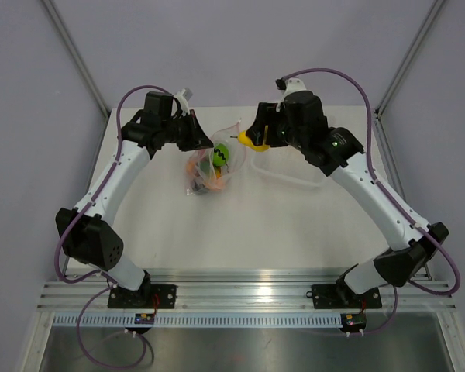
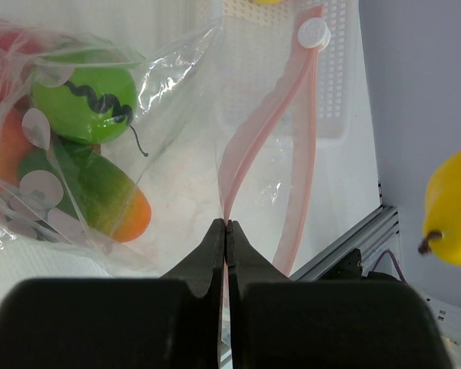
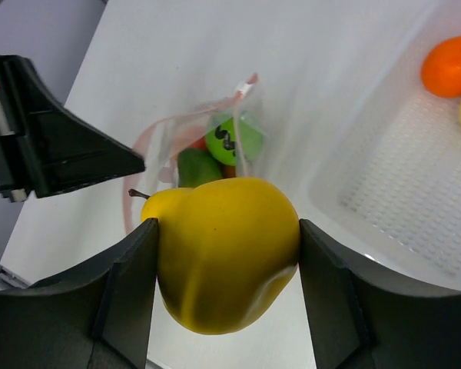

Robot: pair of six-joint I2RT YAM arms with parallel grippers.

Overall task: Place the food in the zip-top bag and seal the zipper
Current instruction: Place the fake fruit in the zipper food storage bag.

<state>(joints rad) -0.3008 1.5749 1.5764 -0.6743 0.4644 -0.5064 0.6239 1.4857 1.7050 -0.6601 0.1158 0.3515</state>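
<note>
Left pincer (image 2: 227,224), clenched on the zipper (image 2: 250,146), holds the zip-top bag (image 2: 177,69) open near the counter (image 1: 217,232) far edge, evidently so the right pincer (image 3: 224,231), grasping a yellow pear (image 3: 223,261), can load it.

Left arm (image 1: 116,178) rises from lower left of frame, elbow bent; left gripper (image 2: 227,227) at upper centre, fingers (image 2: 207,257) pressed together, pinching zipper (image 2: 261,115). Right arm (image 1: 376,194) arches from lower right; right gripper (image 3: 227,231) clamps yellow pear (image 3: 223,265) between spread fingers.
</note>
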